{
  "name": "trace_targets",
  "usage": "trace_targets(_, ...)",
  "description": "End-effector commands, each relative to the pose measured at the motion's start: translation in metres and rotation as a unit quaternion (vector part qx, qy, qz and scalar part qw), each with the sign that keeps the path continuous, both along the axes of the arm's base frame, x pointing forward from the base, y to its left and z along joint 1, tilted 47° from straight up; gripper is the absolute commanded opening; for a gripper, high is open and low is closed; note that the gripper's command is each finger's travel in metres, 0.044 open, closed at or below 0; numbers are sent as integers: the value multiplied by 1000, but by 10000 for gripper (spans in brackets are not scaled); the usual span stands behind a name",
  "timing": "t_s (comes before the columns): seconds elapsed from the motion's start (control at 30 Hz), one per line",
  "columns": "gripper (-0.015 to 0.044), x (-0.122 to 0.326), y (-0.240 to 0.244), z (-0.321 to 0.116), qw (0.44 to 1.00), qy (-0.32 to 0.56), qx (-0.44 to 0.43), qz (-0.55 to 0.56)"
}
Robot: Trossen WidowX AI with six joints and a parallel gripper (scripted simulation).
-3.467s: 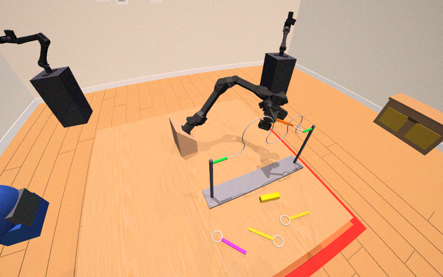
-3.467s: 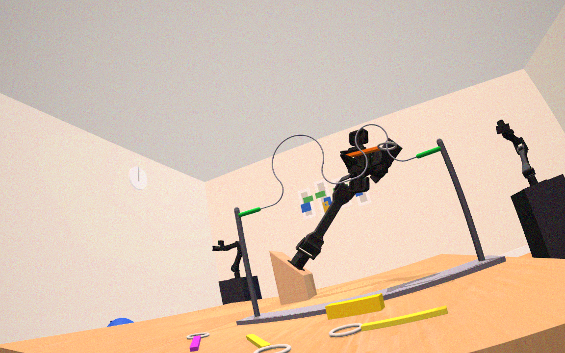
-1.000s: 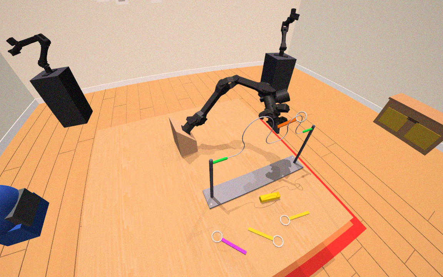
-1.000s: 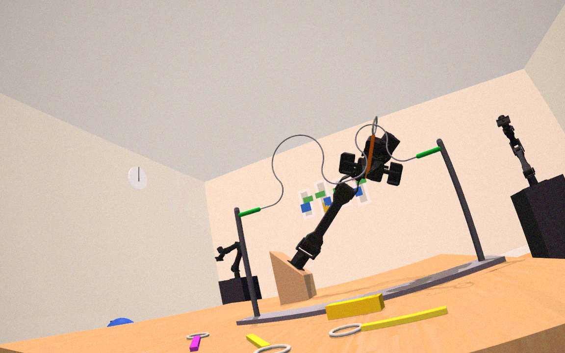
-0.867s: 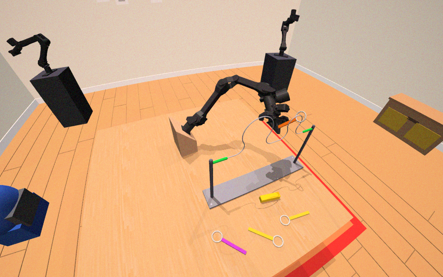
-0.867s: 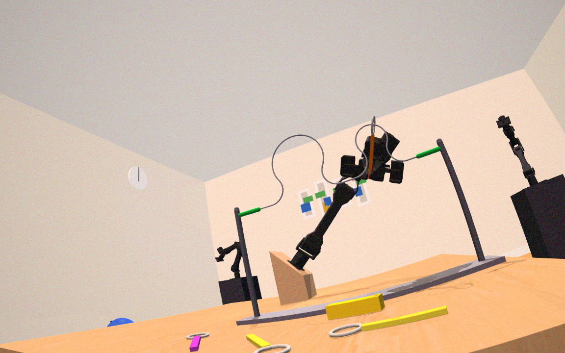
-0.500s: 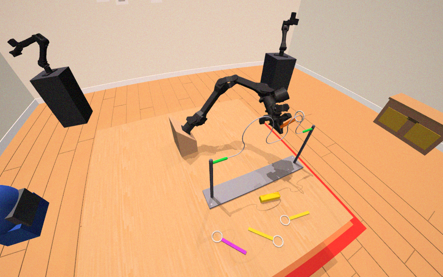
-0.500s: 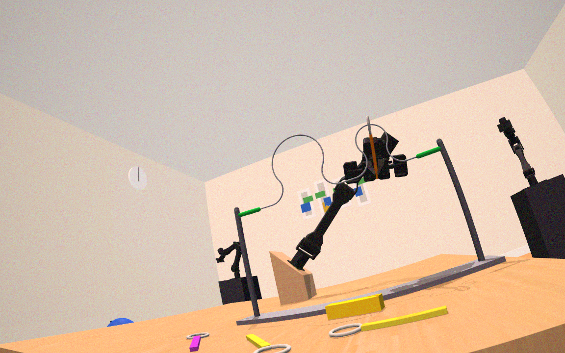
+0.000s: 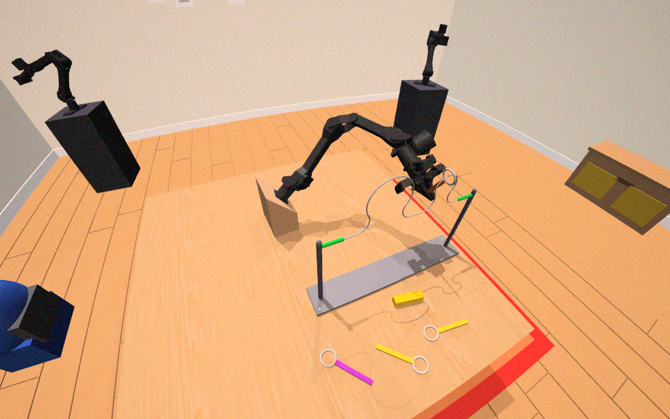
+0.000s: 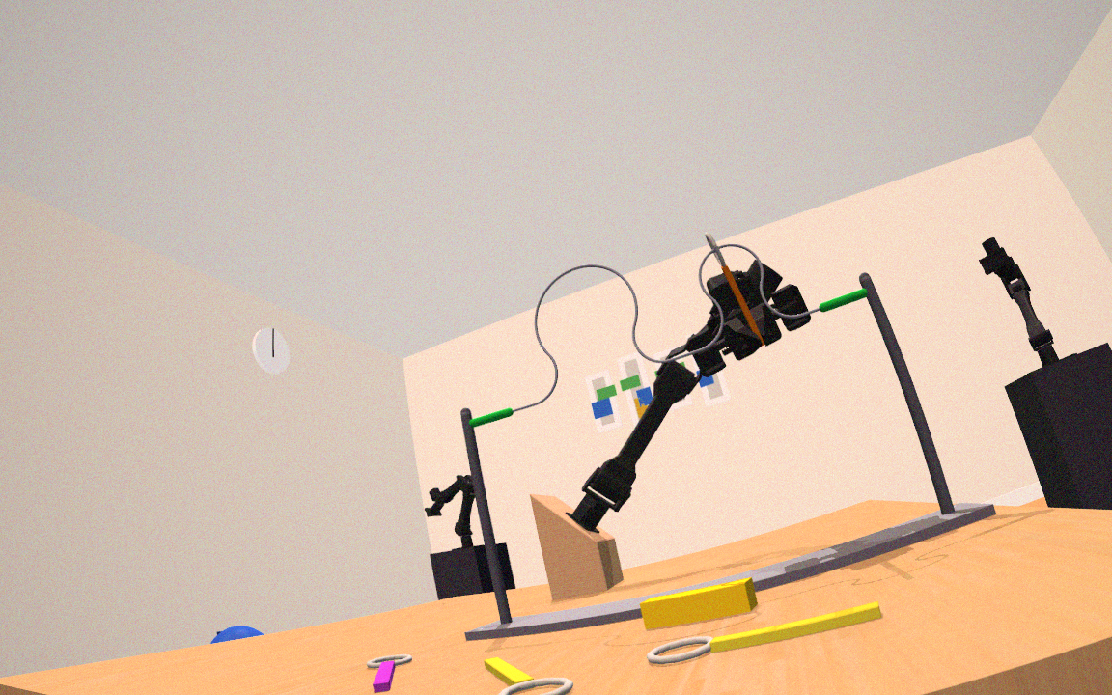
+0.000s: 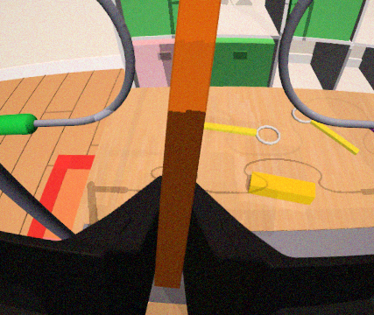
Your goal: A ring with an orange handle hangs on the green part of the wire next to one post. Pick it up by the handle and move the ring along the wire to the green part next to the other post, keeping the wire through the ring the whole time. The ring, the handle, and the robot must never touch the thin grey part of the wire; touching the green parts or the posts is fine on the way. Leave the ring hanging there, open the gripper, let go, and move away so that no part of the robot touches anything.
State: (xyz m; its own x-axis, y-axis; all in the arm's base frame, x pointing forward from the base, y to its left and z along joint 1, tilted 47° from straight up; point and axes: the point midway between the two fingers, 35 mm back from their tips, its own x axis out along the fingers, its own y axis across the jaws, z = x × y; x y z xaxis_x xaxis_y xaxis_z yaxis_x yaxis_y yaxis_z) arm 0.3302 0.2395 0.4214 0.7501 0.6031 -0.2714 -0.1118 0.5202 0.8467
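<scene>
My gripper (image 9: 431,194) (image 10: 752,323) (image 11: 174,186) is shut on the orange handle (image 9: 435,185) (image 10: 741,302) (image 11: 193,66), near its lower end. The ring (image 10: 712,245) is at the upper left of the right-hand wire hump in the exterior view, nearly edge-on; it is outside the wrist view. The images are too fine to tell its gap to the grey wire (image 9: 366,208) (image 10: 590,265) (image 11: 130,66). In the wrist view the handle stands between two wire bends. One green part (image 9: 464,196) (image 10: 844,299) (image 11: 7,124) is by the right post, the other (image 9: 332,242) (image 10: 490,417) by the left post.
The left post (image 9: 320,270) (image 10: 486,518) and right post (image 9: 459,219) (image 10: 905,388) stand on a grey base. A yellow block (image 9: 407,298) (image 10: 698,602) (image 11: 280,188) lies in front, with two yellow-handled rings and a magenta-handled ring beyond it.
</scene>
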Motion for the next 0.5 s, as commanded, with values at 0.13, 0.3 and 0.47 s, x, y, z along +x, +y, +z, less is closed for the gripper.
trace_targets(0.13, -150, -3, 5, 14, 996, 15, 91, -2)
trace_targets(0.3, -150, -3, 7, 21, 988, 27, 149, -4)
trace_targets(0.47, -150, -4, 9, 29, 978, 38, 207, -6)
